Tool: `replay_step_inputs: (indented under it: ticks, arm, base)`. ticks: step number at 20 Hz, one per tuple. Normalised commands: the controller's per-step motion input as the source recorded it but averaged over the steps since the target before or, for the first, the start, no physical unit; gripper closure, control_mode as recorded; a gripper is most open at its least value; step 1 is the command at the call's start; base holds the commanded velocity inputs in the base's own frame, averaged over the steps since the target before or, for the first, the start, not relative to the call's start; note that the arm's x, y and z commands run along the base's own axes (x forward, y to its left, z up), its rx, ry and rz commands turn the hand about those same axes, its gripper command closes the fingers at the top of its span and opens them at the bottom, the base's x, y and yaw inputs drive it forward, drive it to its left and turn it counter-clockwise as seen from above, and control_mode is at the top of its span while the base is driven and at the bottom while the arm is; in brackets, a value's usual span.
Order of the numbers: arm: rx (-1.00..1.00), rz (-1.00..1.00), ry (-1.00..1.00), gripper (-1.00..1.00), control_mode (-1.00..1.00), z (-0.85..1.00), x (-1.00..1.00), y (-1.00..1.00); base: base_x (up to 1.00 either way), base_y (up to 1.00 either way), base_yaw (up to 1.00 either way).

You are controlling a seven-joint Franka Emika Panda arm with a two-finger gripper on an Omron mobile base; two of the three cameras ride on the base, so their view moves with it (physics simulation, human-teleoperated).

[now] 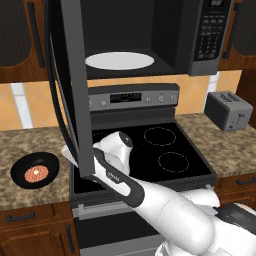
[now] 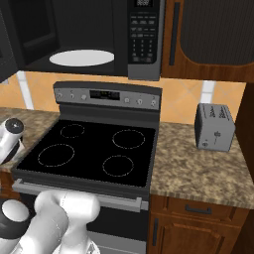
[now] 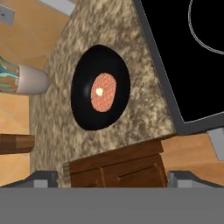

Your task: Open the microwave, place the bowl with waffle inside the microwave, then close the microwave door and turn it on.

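Fingers of the two-finger gripper (image 3: 112,177) stand spread wide with nothing between them, their grey tips at the lower corners of the hand view, above the mottled brown stone counter (image 3: 57,127) and not touching anything. Largest in the room is the wide black and dark-grey over-range microwave (image 1: 150,35), set among brown wooden cabinets (image 2: 208,34); its big dark glass door with a grey frame (image 1: 72,90) is swung fully out toward the left base camera, baring the white round turntable (image 1: 120,61), with the button panel (image 2: 144,37) at its right. Below it stands a black glass-top stove with pale burner rings (image 2: 94,151) and a grey control strip, the granite counter running on either side and an orange tiled wall behind. The white arm with dark joints (image 1: 125,185) reaches low across the stove's left front edge. Left of the stove, on the counter, sits the small shallow round black bowl (image 1: 35,170), and in its middle lies the small round reddish-orange waffle with a pale grid (image 1: 36,173). A small grey toaster (image 2: 214,127) stands on the right-hand counter. From the right base camera the toaster's side and the full panel are plain; the left base view gives the bowl and the door; the hand view looks onto the bowl (image 3: 100,94) and waffle (image 3: 103,92), with a pale cylindrical holder of teal-handled utensils (image 3: 26,81) just beyond.
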Motion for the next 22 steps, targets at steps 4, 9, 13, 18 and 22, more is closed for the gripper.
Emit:
replay_step_inputs:
  ticks: [4, 9, 13, 18, 22]
  arm:
    - [0.00, 0.00, 0.01, -1.00, -1.00, -0.07, 0.41, 0.19]
    - [0.00, 0.03, 0.07, -1.00, -1.00, -0.12, 0.49, 0.01]
    - [0.00, 0.04, 0.07, -1.00, -1.00, -0.22, 0.39, 0.03]
    - [0.00, 0.05, 0.04, -1.00, -1.00, -0.27, 0.19, 0.32]
    - [0.00, 0.06, 0.02, -1.00, -1.00, -0.32, 0.04, 0.46]
  base:
    - [0.00, 0.00, 0.00]
    - [0.00, 0.00, 0.00]
    - [0.00, 0.00, 0.00]
    - [0.00, 0.00, 0.00]
    - [0.00, 0.00, 0.00]
